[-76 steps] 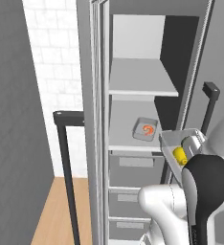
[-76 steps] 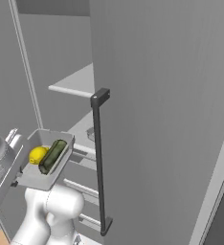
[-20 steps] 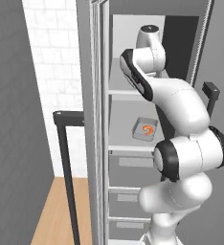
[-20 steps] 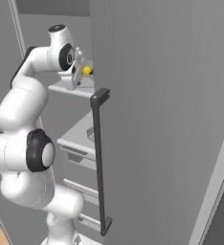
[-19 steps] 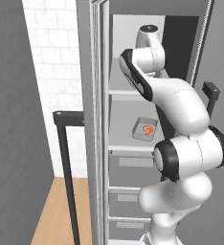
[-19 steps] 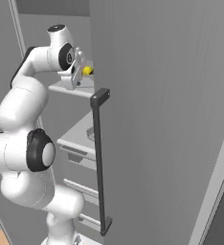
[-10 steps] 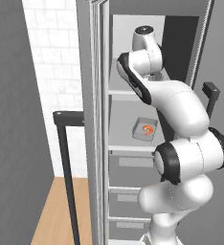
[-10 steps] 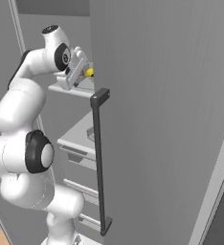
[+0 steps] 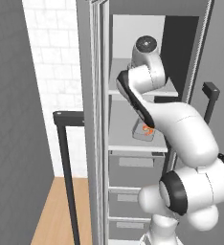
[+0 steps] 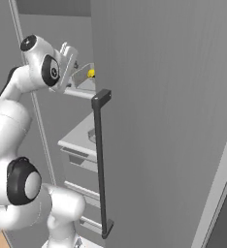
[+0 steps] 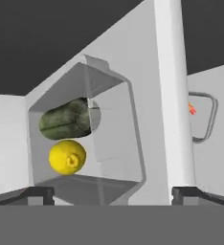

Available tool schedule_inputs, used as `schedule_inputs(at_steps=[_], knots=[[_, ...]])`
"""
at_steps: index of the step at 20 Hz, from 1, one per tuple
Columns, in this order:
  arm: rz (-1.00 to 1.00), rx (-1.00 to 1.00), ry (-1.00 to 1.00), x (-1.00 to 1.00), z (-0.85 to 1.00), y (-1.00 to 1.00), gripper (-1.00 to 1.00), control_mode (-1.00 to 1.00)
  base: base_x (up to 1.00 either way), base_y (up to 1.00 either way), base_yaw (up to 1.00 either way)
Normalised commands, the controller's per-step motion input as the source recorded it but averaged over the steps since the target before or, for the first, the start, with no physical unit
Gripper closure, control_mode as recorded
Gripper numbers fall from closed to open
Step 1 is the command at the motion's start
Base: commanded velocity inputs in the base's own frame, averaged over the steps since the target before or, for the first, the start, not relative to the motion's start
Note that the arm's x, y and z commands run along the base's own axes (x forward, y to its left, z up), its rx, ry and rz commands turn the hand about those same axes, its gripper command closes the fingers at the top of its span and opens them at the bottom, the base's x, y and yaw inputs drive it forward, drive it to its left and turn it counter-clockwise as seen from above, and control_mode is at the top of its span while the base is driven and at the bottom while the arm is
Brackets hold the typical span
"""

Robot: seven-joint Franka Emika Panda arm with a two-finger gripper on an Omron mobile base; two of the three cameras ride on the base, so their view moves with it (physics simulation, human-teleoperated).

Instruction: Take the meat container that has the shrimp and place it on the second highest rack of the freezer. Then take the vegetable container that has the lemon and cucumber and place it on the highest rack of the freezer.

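My fingers (image 11: 39, 192) spread wide, gripping nothing; vegetable container (image 11: 85, 136) with lemon (image 11: 67, 156) and cucumber (image 11: 65, 118) sits just ahead between them on highest rack (image 11: 169, 95); back straight out.

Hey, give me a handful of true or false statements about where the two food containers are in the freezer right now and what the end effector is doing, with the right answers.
1. The vegetable container holds the lemon and the cucumber. True.
2. The end effector is clamped on the vegetable container. False: its fingertips stand wide apart, clear of the container's rim.
3. The shrimp lies in its container on the second highest rack. True.
4. The vegetable container sits in one of the grey drawers. False: it rests on the highest rack, above the shrimp's shelf.
5. The freezer is shut. False: it stands open, shelves and drawers exposed.
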Motion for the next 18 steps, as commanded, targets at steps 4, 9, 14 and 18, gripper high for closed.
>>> schedule_inputs(at_steps=[4,9,14,18], knots=[[0.00,0.01,-0.11,-0.90,0.58,0.00,-1.00,-1.00,0.00,0.00,0.00],[0.00,0.17,0.02,-1.00,0.12,-0.09,-1.00,-1.00,0.00,0.00,0.00],[0.01,0.14,0.01,-1.00,-0.08,-0.06,-1.00,-1.00,0.00,0.00,0.00],[0.09,0.03,0.00,-1.00,-0.09,-0.25,-1.00,-1.00,0.00,0.00,0.00]])
